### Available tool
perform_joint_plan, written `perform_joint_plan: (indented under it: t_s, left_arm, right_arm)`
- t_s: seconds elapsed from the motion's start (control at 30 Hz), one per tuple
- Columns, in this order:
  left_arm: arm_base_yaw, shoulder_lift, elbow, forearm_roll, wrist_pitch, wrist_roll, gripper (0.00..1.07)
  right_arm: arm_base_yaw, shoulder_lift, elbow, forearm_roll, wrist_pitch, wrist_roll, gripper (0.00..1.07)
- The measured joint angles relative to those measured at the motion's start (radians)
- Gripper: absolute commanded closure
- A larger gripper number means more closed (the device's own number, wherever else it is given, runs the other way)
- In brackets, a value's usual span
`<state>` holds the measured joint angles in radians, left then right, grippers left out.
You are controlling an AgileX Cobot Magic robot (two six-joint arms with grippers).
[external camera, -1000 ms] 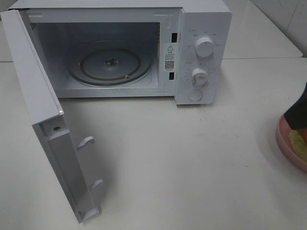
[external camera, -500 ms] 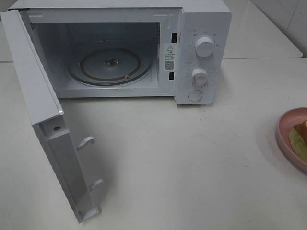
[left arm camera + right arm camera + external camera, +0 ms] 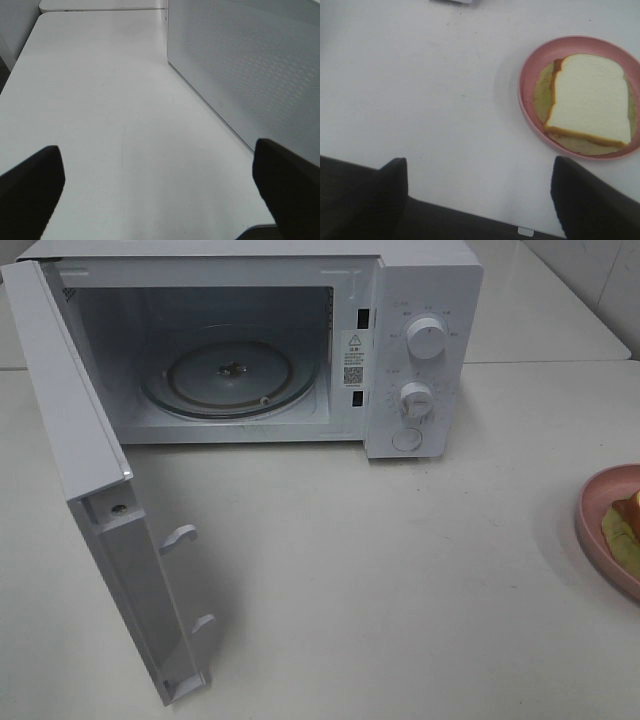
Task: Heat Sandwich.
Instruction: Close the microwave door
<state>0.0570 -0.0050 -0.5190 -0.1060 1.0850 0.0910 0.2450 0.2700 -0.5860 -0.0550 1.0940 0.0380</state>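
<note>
The sandwich (image 3: 590, 97), white bread with an orange-tan crust over a yellowish-green layer, lies on a round pink plate (image 3: 522, 95). In the high view the plate (image 3: 590, 530) and sandwich (image 3: 622, 530) are cut off by the right edge. My right gripper (image 3: 480, 162) hovers open above the bare table beside the plate, holding nothing. My left gripper (image 3: 155, 150) is wide open over the table, next to the outer face of the microwave door (image 3: 250, 65). Neither gripper shows in the high view.
The white microwave (image 3: 420, 340) stands at the back, its door (image 3: 90, 470) swung fully open to the left. Its glass turntable (image 3: 228, 375) has nothing on it. White table (image 3: 380, 570) stretches between the microwave and the plate.
One second ago the dark right arm hung over the plate at the high view's right edge. It has since withdrawn out of that view, uncovering the plate and sandwich.
</note>
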Motion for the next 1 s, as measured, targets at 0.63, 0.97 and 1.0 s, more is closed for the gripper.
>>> perform_joint_plan:
  t_s: [0.63, 0.97, 1.0]
  left_arm:
    - [0.000, 0.000, 0.000, 0.000, 0.000, 0.000, 0.09]
    - [0.000, 0.000, 0.000, 0.000, 0.000, 0.000, 0.09]
    - [0.000, 0.000, 0.000, 0.000, 0.000, 0.000, 0.09]
  right_arm:
    - [-0.199, -0.271, 0.088, 0.001, -0.089, 0.000, 0.31]
    - [-0.204, -0.274, 0.088, 0.001, -0.089, 0.000, 0.31]
    - [-0.204, -0.274, 0.088, 0.001, -0.089, 0.000, 0.31]
